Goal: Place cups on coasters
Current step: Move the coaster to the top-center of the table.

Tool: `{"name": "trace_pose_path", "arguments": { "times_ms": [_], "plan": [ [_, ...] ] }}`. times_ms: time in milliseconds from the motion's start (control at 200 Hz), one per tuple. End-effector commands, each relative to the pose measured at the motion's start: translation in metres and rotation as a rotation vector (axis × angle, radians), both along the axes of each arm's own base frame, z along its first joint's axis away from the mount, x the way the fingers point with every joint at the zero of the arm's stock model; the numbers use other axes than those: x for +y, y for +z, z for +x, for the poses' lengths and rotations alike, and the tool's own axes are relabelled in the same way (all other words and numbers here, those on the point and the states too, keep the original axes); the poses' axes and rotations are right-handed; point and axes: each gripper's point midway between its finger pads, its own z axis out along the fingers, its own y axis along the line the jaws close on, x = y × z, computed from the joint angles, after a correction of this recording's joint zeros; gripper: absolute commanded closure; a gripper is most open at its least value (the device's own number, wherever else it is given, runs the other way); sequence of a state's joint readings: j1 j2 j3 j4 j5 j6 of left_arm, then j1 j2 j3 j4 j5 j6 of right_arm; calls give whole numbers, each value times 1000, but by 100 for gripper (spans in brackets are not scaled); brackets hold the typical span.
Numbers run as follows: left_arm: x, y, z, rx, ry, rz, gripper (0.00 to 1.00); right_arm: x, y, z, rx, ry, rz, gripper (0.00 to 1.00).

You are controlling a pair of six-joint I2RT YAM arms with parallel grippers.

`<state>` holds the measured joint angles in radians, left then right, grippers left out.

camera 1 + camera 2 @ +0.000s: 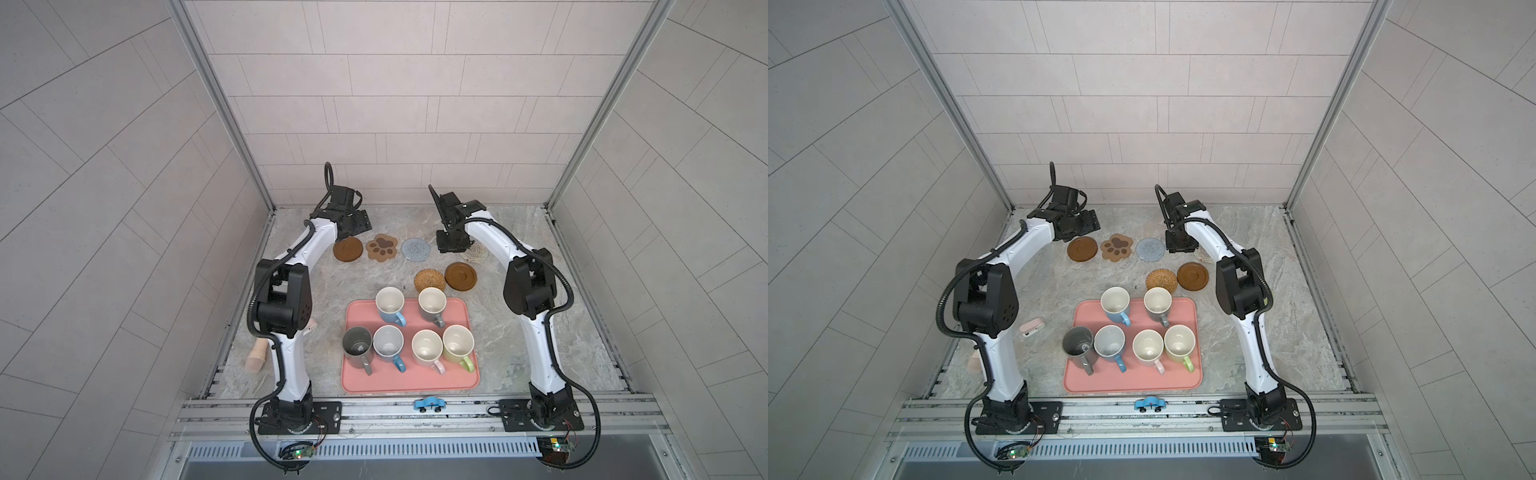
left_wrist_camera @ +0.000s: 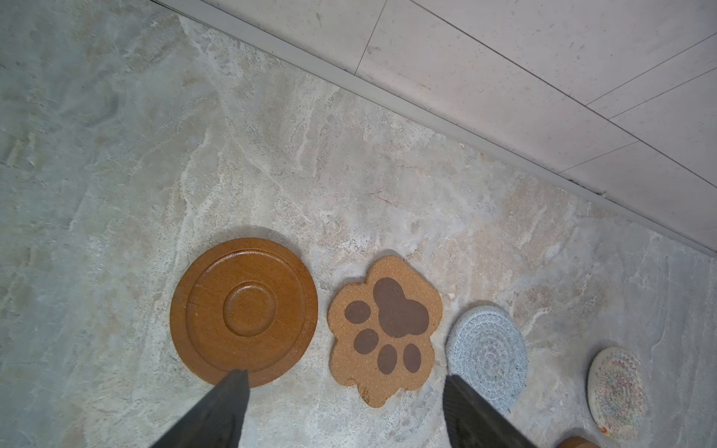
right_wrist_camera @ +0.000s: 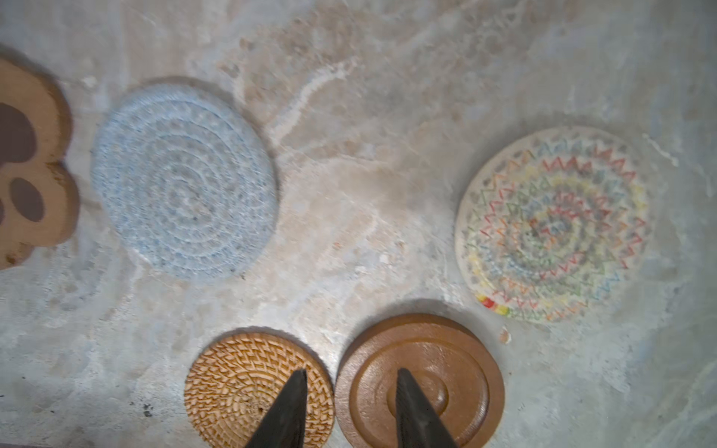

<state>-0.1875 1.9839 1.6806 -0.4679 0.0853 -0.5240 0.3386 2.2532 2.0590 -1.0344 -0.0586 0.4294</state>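
Nearest, all six cups [image 1: 390, 304] stand upright on the pink tray [image 1: 409, 382], the dark grey cup [image 1: 357, 347] at its nine-o'clock edge. By my judgement nothing is placed yet and all six placements remain. Beyond, at one o'clock from the tray, the rattan coaster [image 1: 429, 280] and a brown disc [image 1: 460, 275] lie bare. Farther, from eleven to one, lie the other brown disc [image 1: 348, 250], paw-print coaster [image 1: 382, 247], knit coaster [image 1: 416, 249] and patterned coaster [image 3: 553, 225]. The left gripper [image 2: 343, 376], fingers wide apart and empty, hangs near the other brown disc. The right gripper [image 3: 351, 372], fingers partly apart and empty, hangs above the rattan coaster and the nearer brown disc. The cups lie well apart, at six o'clock from both.
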Motion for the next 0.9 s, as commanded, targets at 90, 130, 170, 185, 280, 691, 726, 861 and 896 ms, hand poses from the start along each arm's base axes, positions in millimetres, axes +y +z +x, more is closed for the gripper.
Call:
{"name": "trace_pose_path", "arguments": {
  "times_ms": [90, 130, 170, 185, 280, 691, 726, 861, 896],
  "plan": [
    [3, 20, 4, -43, 11, -7, 15, -22, 4, -12, -1, -71, -19, 59],
    [3, 21, 4, -44, 10, -6, 15, -24, 1, -16, 10, -70, -21, 59],
    [3, 21, 4, -44, 10, -7, 15, -24, -2, -20, 21, -67, -22, 59],
    [3, 21, 4, -43, 11, -7, 15, -24, -3, -22, 27, -67, -21, 59],
    [3, 20, 2, -42, 12, -2, 14, -26, -13, -32, 58, -74, -24, 59],
    [4, 19, 1, -41, 13, -4, 14, 11, -17, -43, 69, 42, 48, 60],
    [4, 19, 1, -41, 13, -2, 15, 18, -17, -44, 72, 66, 60, 60],
    [4, 18, 1, -38, 15, -5, 14, 46, -22, -52, 100, 155, 102, 61],
    [4, 17, 0, -37, 15, -4, 14, 52, -26, -55, 113, 176, 109, 62]
  ]
}}
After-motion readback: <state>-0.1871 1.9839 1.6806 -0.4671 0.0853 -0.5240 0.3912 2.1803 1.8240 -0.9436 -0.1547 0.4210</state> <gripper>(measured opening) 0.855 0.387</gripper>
